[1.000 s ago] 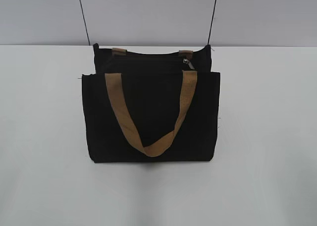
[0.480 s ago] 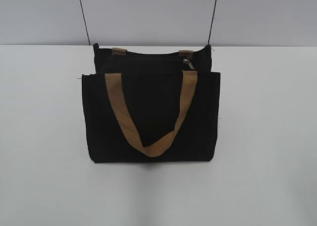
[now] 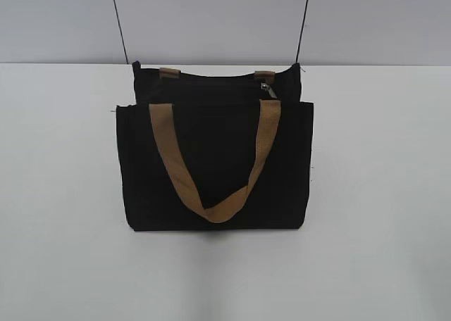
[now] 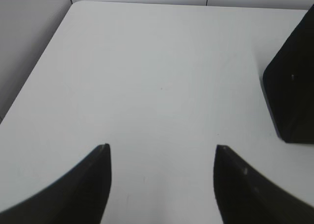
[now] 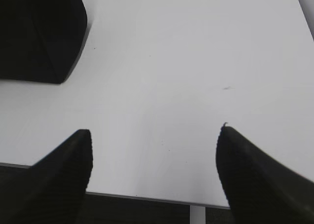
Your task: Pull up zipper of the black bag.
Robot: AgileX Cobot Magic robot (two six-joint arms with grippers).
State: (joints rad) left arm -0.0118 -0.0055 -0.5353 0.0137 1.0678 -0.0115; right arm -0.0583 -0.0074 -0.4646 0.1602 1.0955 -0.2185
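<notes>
The black bag (image 3: pixel 215 159) stands on the white table (image 3: pixel 380 194), zipper (image 3: pixel 211 84) on top w/ its silver pull tab (image 3: pixel 266 89) at one end. Left gripper (image 4: pixel 162 153) wide open, bag off to its right. Right gripper (image 5: pixel 154 135) open too, bag up-left of it.

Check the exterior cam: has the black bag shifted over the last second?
No. The black bag sits in the same spot against the table's back edge and the two wall seams, with its tan strap hanging the same way.

Plain black cloth bag (image 3: pixel 215 166) with tan-brown strap handles (image 3: pixel 211 166), tiny silvery zipper tab (image 3: pixel 266 89), on flat white surface (image 3: pixel 63 194).
</notes>
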